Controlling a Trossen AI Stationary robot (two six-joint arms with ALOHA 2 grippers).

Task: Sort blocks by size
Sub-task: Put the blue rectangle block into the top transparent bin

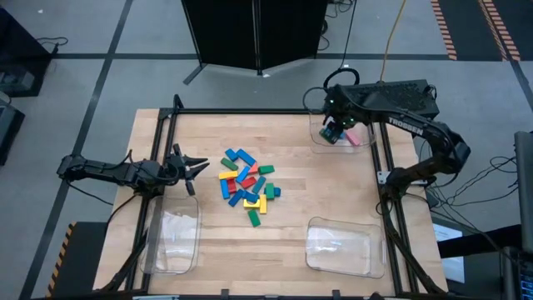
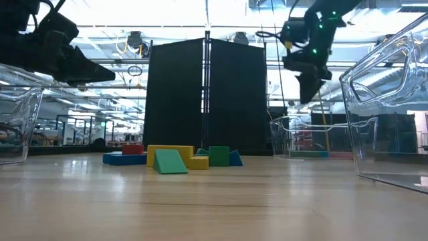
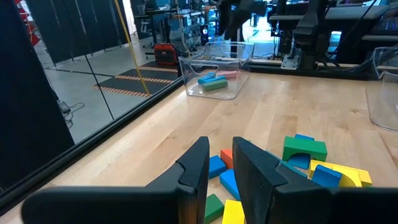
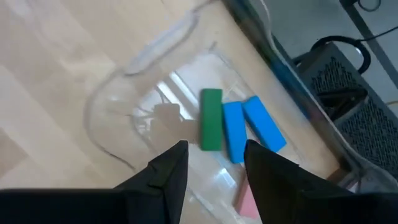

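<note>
We hold our right gripper [image 4: 211, 165] above the tray [image 1: 316, 133] at the desk's far right corner, fingers parted and empty, since long blocks [image 4: 233, 127] already lie inside; our left gripper [image 1: 196, 167] waits near the left edge, fingers narrow, facing the unsorted pile [image 1: 246, 185] mid-desk.
</note>
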